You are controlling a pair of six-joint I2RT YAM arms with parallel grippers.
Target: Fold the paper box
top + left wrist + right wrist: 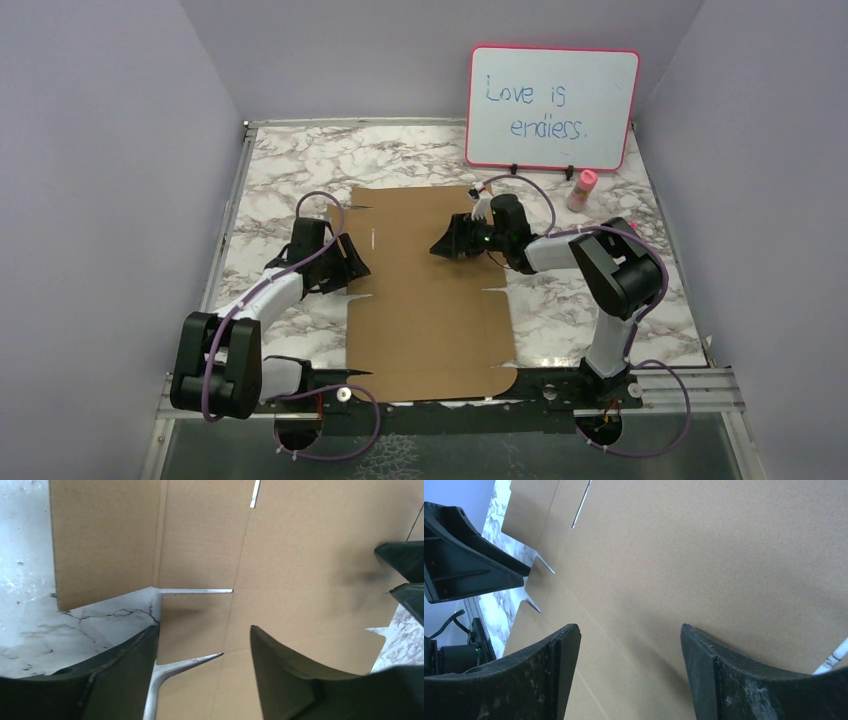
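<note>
Pale lavender walls are closing in on three sides: the left wall [100, 150], the back wall [400, 50] and the right wall [770, 200], all plain. Soft, even light is spreading over everything, with barely a shadow. The table [300, 160] is showing a white marble pattern with grey veining, running right up to the back wall. At the back right a pink-framed whiteboard [552, 108] is standing against that wall, blue handwriting beginning "Love is". Just beside its lower right corner a small pink-capped bottle [582, 190] is standing upright on the marble. A metal rail [690, 385] is running along the near edge.
</note>
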